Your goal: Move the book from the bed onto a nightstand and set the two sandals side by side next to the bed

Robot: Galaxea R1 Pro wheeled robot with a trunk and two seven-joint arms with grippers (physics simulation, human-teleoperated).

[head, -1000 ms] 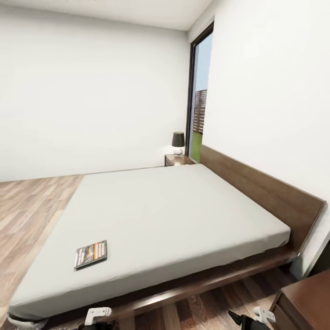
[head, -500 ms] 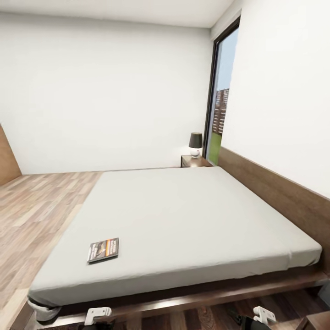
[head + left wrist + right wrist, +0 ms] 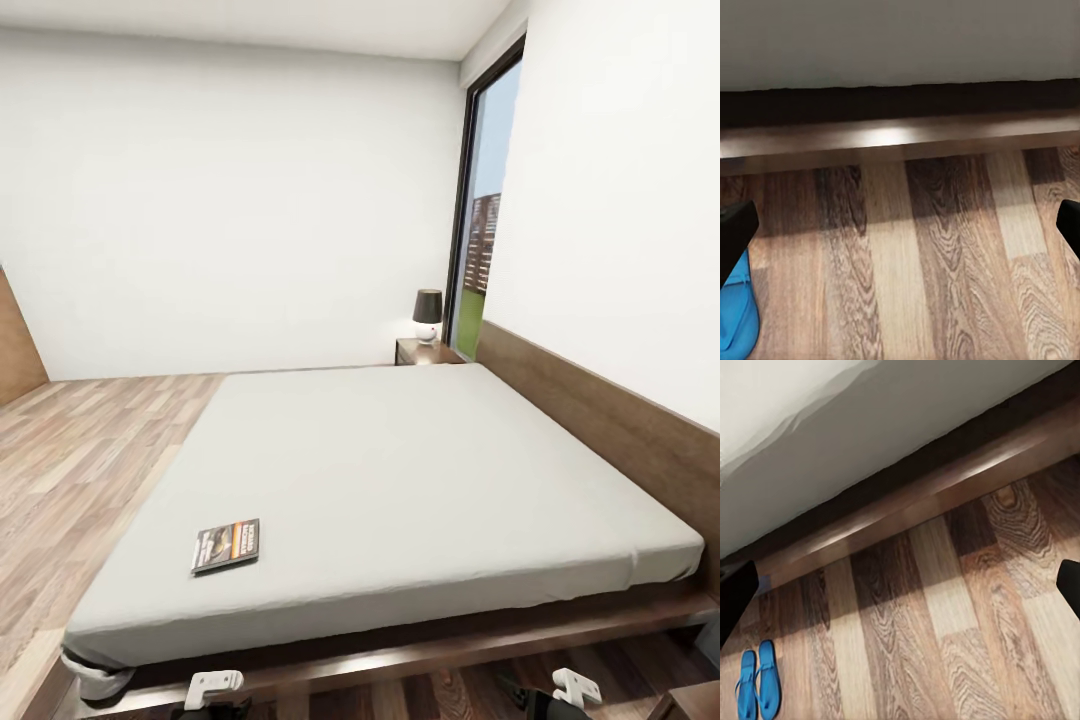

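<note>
Both arms' fingers, left [image 3: 900, 225] and right [image 3: 900, 585], spread wide, empty, above plank floor [image 3: 945, 262].

head camera swung between the oldest picture and the half-second one: bed [image 3: 420, 480], window [image 3: 480, 200] and lamp [image 3: 427, 315] sit further right in frame, book [image 3: 226, 545] slightly right. a brown panel [image 3: 15, 345] entered at left edge. over the last half second, no visible change.

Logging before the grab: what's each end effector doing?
Left end effector: open, holding nothing.
Right end effector: open, holding nothing.
</note>
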